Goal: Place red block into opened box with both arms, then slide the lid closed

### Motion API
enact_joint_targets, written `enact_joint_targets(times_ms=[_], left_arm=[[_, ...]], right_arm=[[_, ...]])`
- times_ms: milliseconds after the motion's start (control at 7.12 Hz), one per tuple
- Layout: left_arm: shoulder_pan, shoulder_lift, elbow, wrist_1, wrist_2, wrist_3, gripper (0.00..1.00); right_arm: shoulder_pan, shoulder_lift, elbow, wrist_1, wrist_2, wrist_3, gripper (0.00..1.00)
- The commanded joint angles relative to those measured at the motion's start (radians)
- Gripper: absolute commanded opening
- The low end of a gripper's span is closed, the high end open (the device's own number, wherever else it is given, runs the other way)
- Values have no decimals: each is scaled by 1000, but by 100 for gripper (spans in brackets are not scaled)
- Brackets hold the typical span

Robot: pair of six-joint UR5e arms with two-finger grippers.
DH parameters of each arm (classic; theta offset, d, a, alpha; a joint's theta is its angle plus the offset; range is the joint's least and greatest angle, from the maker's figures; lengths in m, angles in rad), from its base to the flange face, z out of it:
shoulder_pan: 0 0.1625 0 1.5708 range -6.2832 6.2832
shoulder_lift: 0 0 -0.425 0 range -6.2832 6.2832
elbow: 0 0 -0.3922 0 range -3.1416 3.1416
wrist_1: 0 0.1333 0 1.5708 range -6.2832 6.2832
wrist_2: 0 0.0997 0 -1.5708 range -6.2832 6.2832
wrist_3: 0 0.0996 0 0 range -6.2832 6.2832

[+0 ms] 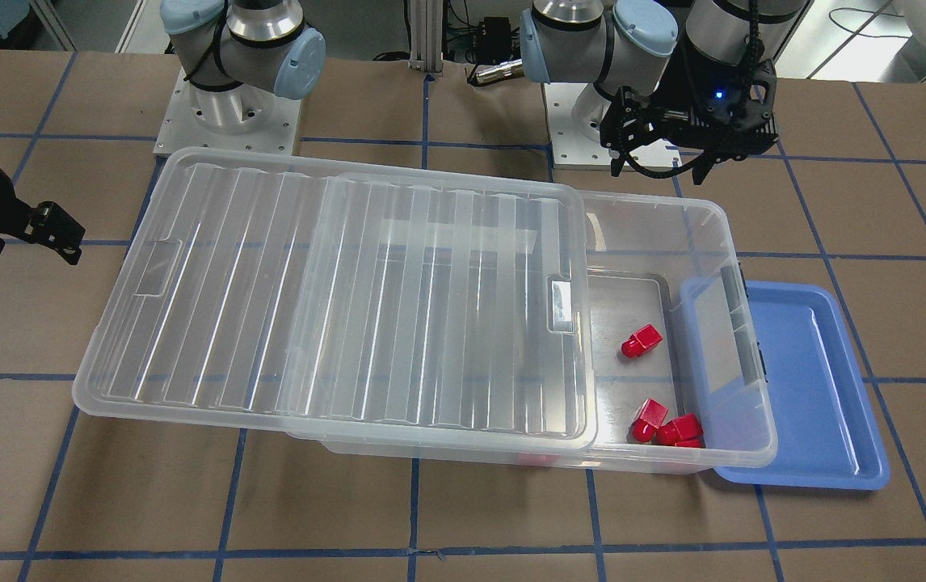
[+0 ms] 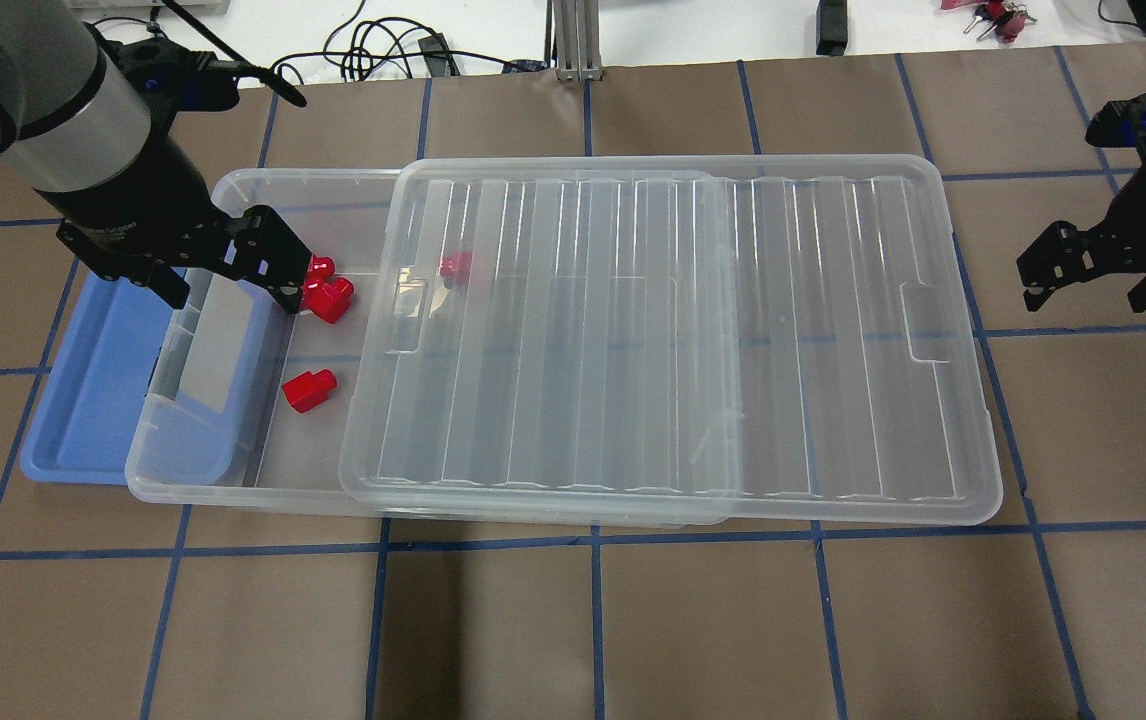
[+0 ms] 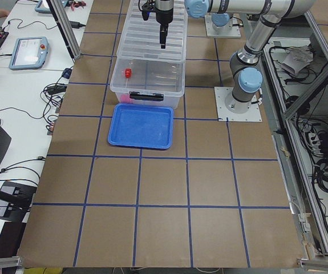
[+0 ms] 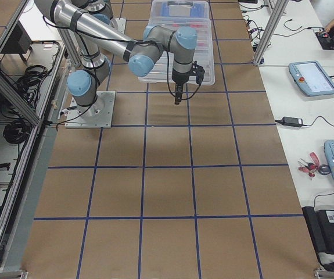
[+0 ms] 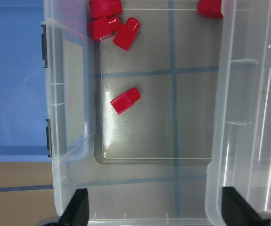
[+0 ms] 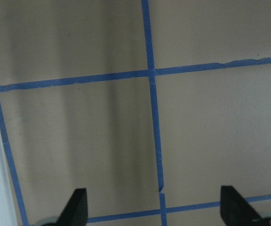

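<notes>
Several red blocks lie on the floor of the clear box point(image 2: 233, 487), at its uncovered end: one alone point(image 2: 310, 390) point(image 5: 125, 100) point(image 1: 641, 341), a cluster point(image 2: 331, 298) point(image 5: 127, 34) near the far wall, one point(image 2: 455, 265) under the lid's edge. The ribbed lid point(image 2: 673, 340) point(image 1: 334, 299) rests on the box, shifted toward my right side. My left gripper point(image 2: 228, 285) point(image 5: 155, 212) point(image 1: 661, 170) hangs open and empty above the uncovered end. My right gripper point(image 2: 1091, 290) point(image 6: 154, 209) point(image 1: 55, 233) hovers open and empty over bare table beyond the lid's overhanging end.
A shallow blue tray point(image 2: 93, 380) point(image 1: 810, 380) point(image 3: 142, 125) sits partly under the box's latch end. Brown table with a blue tape grid surrounds everything. Screens, cables and controllers lie on side benches in the two side views.
</notes>
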Motion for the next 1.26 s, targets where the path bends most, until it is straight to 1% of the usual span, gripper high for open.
enact_joint_targets(times_ms=[0,562,702,983,1124], left_arm=[[-7,4,0,-18,-3,-7,100],[-6,-2,0,-18,2,-5,100],[-4,-2,0,-16,2,-2,100],[-6,-2,0,-18,3,-2,100],[-4,-2,0,-16,3,1,100]], right_arm=[[86,4,6,-7,7,95,98],[124,22,6,-27,7,113,98],[122,24,-4,-27,-4,96,98],[86,25,-29,-27,-10,-10,98],[76,27,-22,-29,-11,-10,98]])
